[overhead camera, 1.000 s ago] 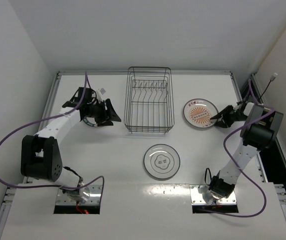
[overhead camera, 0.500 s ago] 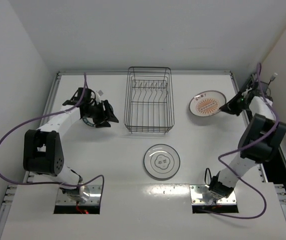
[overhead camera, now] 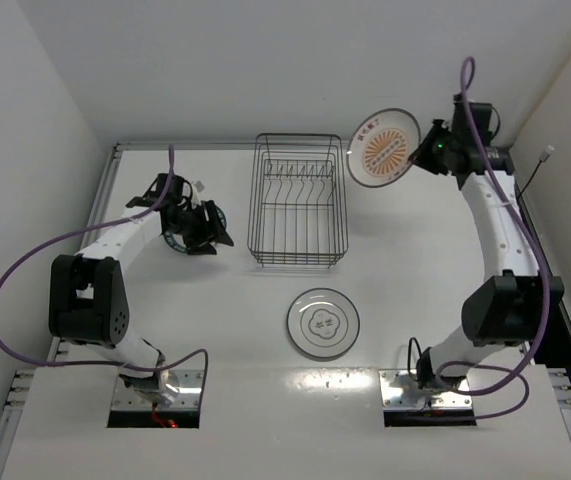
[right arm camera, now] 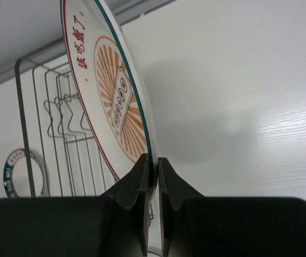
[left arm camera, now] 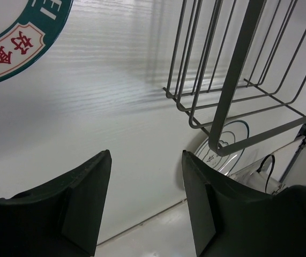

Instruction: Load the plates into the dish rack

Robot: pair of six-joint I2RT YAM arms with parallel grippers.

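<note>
My right gripper (overhead camera: 423, 152) is shut on the rim of the orange-patterned plate (overhead camera: 383, 148) and holds it on edge in the air, right of the dish rack's (overhead camera: 297, 200) far end. In the right wrist view the plate (right arm camera: 110, 101) stands upright between my fingers (right arm camera: 154, 166). The teal-rimmed plate (overhead camera: 178, 235) lies on the table left of the rack, mostly under my left gripper (overhead camera: 215, 232), which is open and empty. Its rim shows in the left wrist view (left arm camera: 19, 43). The flower-outline plate (overhead camera: 322, 322) lies flat in front of the rack.
White walls close in the table at the back and both sides. A purple cable (overhead camera: 25, 270) loops off the left arm. Two base plates (overhead camera: 155, 395) sit at the near edge.
My right arm has lifted the orange-patterned plate off the table, tilted it on edge and carried it up and left toward the rack's far end. The left gripper has barely moved.
</note>
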